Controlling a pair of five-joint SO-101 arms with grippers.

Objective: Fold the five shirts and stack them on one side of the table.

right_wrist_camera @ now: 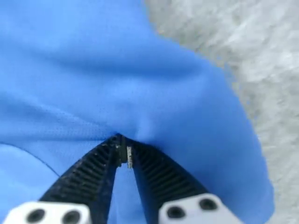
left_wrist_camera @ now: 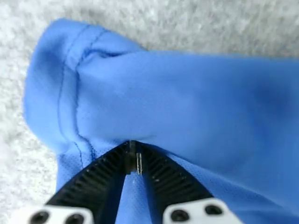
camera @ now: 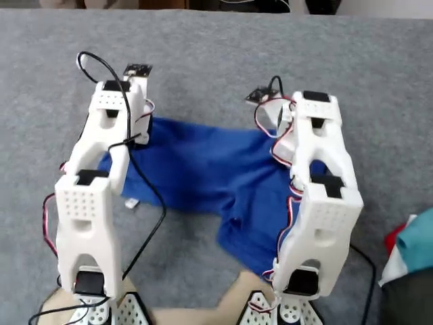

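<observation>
The blue shirt (camera: 203, 172) lies rumpled at the centre of the grey tabletop (camera: 216, 54). It spreads from 9 o'clock, under the left arm (camera: 95, 176), down to 5 o'clock beside the base of the right arm (camera: 321, 189). Its far edge runs between the two wrists.

Your left pincer (left_wrist_camera: 133, 158) is clenched on a pinch of the shirt's cloth, at the shirt's 10 o'clock corner. Your right pincer (right_wrist_camera: 124, 154) is likewise clamped on blue cloth, at the 2 o'clock corner. Both sets of ribbed black jaws meet at their tips with fabric bunched up around them.

A heap of clothes (camera: 413, 240) in teal, red and white sits at the 4 o'clock edge, well apart from the shirt. It rests above something dark (camera: 406, 298); you cannot tell whether that is a container.

Bare tabletop stretches across the whole 12 o'clock side, and more lies at 9 o'clock beyond the left arm. A small white tag (camera: 130, 202) lies just beside the shirt's near edge at 8 o'clock. A tan board (camera: 223, 308) sits under the arm bases at 6 o'clock.

The left wrist view gives you a stitched seam curling over at the shirt's corner, with tabletop around it. The right wrist view gives you smooth cloth ending in a rounded edge against the tabletop. From the high view the arms cover both grips.
</observation>
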